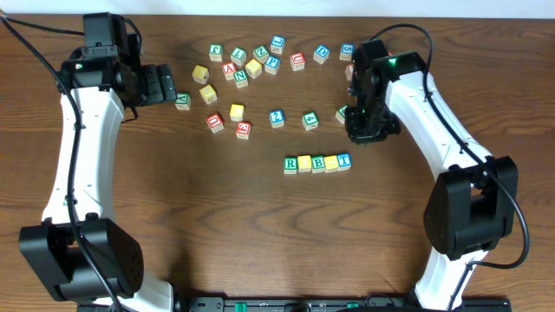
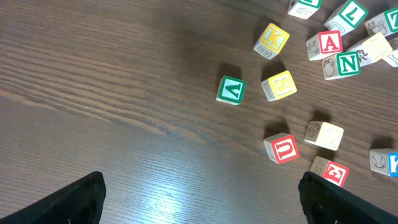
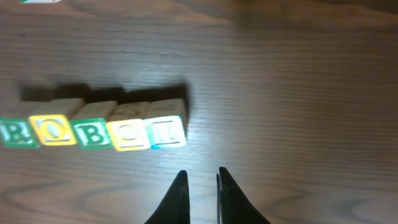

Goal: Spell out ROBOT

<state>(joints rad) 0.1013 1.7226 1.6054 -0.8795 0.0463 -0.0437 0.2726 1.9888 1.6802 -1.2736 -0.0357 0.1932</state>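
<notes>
While my right gripper (image 3: 200,177) hangs with fingers nearly together on nothing, just beside the T end of the ROBOT row (image 3: 93,132), the word reads complete. My left gripper (image 2: 200,186), fingers spread wide, hovers well apart from that row; I judge my right gripper still has to push the T end to the left.

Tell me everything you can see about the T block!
The T block is a small cube that looks wooden, with a blue face and a white T on top. It sits flat on the table, last in a straight row of five. One side touches the yellow O block; its other sides are free. The right gripper hovers close to that end of the row, not touching it.
</notes>
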